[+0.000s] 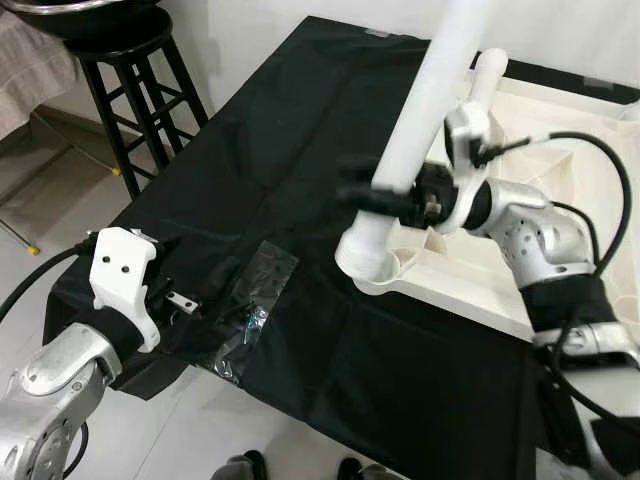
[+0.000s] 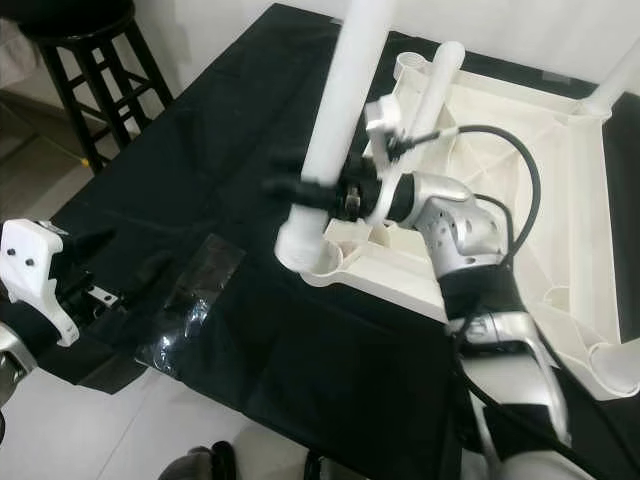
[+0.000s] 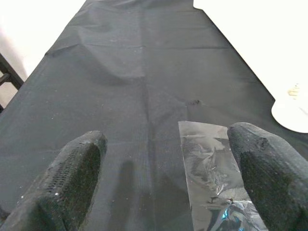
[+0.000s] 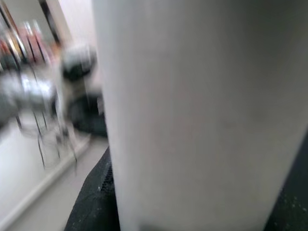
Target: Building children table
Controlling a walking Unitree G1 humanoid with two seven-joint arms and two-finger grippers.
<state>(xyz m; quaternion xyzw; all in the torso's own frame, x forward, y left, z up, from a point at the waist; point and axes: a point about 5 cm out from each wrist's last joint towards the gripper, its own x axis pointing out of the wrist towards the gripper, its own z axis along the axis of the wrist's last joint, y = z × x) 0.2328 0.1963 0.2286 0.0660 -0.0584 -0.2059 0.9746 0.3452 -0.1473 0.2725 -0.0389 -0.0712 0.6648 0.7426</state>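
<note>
tabletop (image 1: 560,190) lies on cloth (image 1: 300,150); plastic bag (image 1: 250,305) on cloth left of tabletop; stool (image 1: 130,70) behind cloth's left edge.

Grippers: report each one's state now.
Left gripper: open, holding nothing, above the black cloth.
Right gripper: closed on the white table leg.

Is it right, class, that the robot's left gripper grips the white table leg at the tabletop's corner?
No. The right gripper grips the white leg at the upturned tabletop's corner, as the left eye view shows. The left gripper is open over the black cloth.
</note>
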